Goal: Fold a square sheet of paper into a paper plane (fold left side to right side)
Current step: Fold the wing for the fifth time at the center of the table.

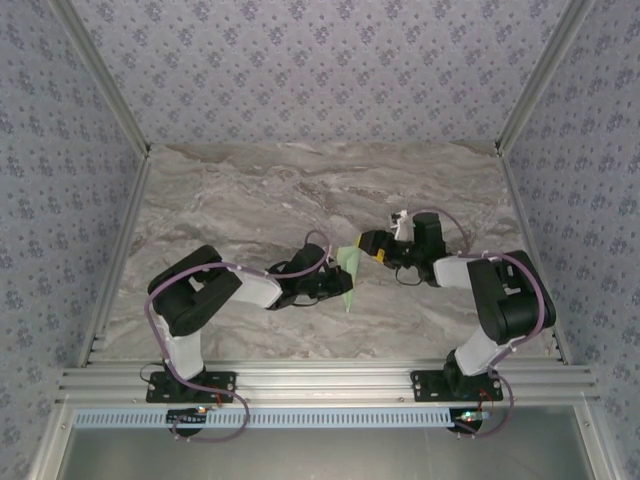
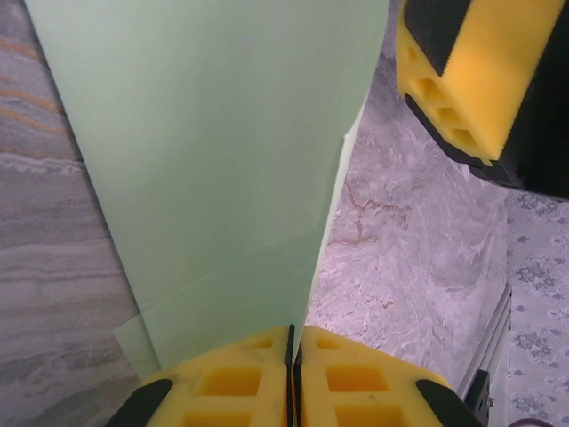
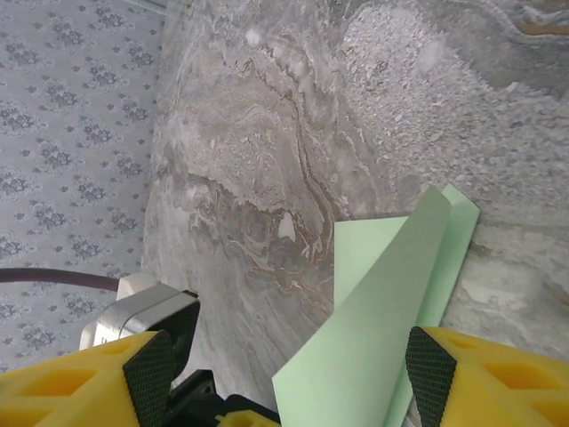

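The square sheet of paper is pale mint green and stands half lifted at the table's middle, between the two grippers. My left gripper is shut on its near edge. In the left wrist view the yellow pads meet on the paper, which rises in two overlapping layers. My right gripper hovers just right of the sheet, open. In the right wrist view a raised flap of the paper reaches in between the spread fingers, over a lower layer lying on the table. A narrow, pointed paper plane shape already shows.
The grey marbled table is bounded by patterned walls and aluminium rails at the near edge. The right gripper's yellow finger hangs close to the sheet's right edge in the left wrist view.
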`<state>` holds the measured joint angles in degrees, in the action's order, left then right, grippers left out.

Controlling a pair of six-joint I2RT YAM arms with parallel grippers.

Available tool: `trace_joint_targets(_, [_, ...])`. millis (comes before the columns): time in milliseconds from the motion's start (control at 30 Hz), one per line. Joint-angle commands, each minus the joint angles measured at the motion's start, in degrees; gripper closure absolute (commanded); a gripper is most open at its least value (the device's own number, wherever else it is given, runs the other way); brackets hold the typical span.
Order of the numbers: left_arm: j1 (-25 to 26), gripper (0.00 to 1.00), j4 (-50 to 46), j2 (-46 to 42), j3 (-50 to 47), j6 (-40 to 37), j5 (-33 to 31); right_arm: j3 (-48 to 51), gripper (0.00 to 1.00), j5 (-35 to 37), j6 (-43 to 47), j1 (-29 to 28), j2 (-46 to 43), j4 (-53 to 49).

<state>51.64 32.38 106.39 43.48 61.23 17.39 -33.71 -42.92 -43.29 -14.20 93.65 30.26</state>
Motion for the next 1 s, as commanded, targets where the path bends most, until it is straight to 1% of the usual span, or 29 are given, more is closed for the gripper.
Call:
trace_joint_targets(0, [-0.4,0.90,3.9,-1.1,-1.1,1.0,1.0,-2.8,0.26,-0.8,-1.9,-1.1,2.3,-0.4])
trace_joint_targets(200, [-0.7,0.90,4.4,-1.2,-1.6,1.3,1.0,-4.5,0.26,1.4,-1.8,-2.2,4.5,-3.0])
trace_joint_targets(433, [-0.7,0.91,4.4,-1.2,-1.9,1.6,0.7,-5.2,0.27,4.8,-0.1,-2.7,4.3,-7.4])
trace_joint_targets(467, [-0.7,0.91,4.6,-1.2,-2.0,1.6,0.6,-5.2,0.28,5.1,0.1,-2.6,4.4,-7.8])
trace_joint_targets(567, [-0.8,0.91,4.8,-1.2,-2.1,1.8,0.6,-5.9,0.39,4.0,0.5,-2.9,5.3,-8.5])
trace_joint_targets(633, [-0.9,0.91,5.0,-1.2,-2.1,1.8,0.6,-6.2,0.43,3.5,0.6,-3.1,6.0,-8.6])
trace_joint_targets(833, [-1.0,0.92,5.2,-1.1,-2.1,2.1,0.6,-5.1,0.50,3.8,1.8,-3.8,5.4,-9.7])
trace_joint_targets(967, [-1.1,0.92,5.4,-1.0,-2.3,2.3,0.6,-4.5,0.53,4.7,2.5,-4.0,4.9,-11.2])
